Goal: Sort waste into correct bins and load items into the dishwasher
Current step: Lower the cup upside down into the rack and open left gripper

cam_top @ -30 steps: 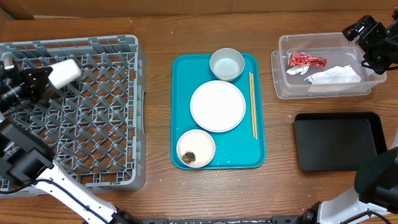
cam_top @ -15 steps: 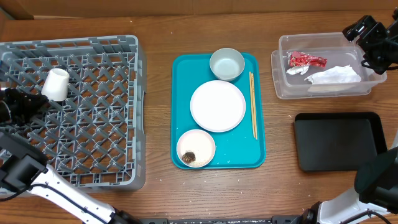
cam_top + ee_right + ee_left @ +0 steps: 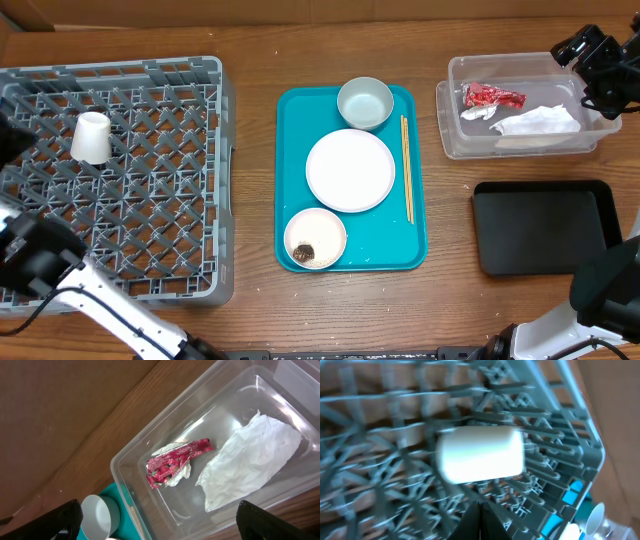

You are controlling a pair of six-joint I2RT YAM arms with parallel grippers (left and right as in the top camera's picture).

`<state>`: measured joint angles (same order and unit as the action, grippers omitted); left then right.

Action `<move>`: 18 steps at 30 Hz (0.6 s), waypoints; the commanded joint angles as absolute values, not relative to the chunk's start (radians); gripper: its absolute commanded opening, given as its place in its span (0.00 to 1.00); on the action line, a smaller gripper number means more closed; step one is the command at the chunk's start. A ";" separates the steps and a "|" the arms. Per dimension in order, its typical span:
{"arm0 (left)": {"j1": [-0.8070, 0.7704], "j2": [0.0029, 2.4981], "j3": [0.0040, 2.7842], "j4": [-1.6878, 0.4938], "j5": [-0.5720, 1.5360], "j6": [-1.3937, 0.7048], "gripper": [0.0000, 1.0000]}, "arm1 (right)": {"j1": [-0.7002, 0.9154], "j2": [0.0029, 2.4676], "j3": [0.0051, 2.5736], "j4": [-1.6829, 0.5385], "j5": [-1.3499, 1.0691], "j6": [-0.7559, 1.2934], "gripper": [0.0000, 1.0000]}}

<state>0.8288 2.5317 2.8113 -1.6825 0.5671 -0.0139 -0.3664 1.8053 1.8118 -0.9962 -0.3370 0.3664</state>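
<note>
A white cup (image 3: 91, 137) rests in the grey dish rack (image 3: 150, 250) near its back left; it also shows in the left wrist view (image 3: 480, 455), lying among the rack's tines. My left gripper (image 3: 480, 517) is shut and empty, drawn back from the cup toward the table's left edge (image 3: 8, 138). My right gripper (image 3: 598, 62) hangs open and empty over the clear bin (image 3: 452, 110), its fingers spread wide in the right wrist view (image 3: 160, 525). The bin holds a red wrapper (image 3: 177, 457) and a white napkin (image 3: 250, 462).
A teal tray (image 3: 415, 250) in the middle carries a pale bowl (image 3: 365, 102), a white plate (image 3: 350, 170), a small dish with food scraps (image 3: 315, 240) and chopsticks (image 3: 406, 170). A black tray (image 3: 545, 228) lies at the front right.
My left gripper has let go of the white cup, which now sits in the rack, and has pulled back to the left. The right arm has not moved.
</note>
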 commanded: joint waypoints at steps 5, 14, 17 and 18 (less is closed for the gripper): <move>0.557 2.532 2.834 -1.615 0.221 -0.056 0.04 | -0.369 1.790 1.837 -0.993 -0.340 0.368 1.00; 0.484 2.548 2.813 -1.517 0.025 -0.119 0.04 | -0.369 1.790 1.837 -0.993 -0.340 0.368 1.00; 0.484 2.551 2.780 -1.517 0.024 -0.119 0.04 | -0.369 1.790 1.837 -0.993 -0.340 0.368 1.00; 0.484 2.551 2.770 -1.517 0.023 -0.119 0.04 | -0.369 1.790 1.837 -0.993 -0.340 0.368 1.00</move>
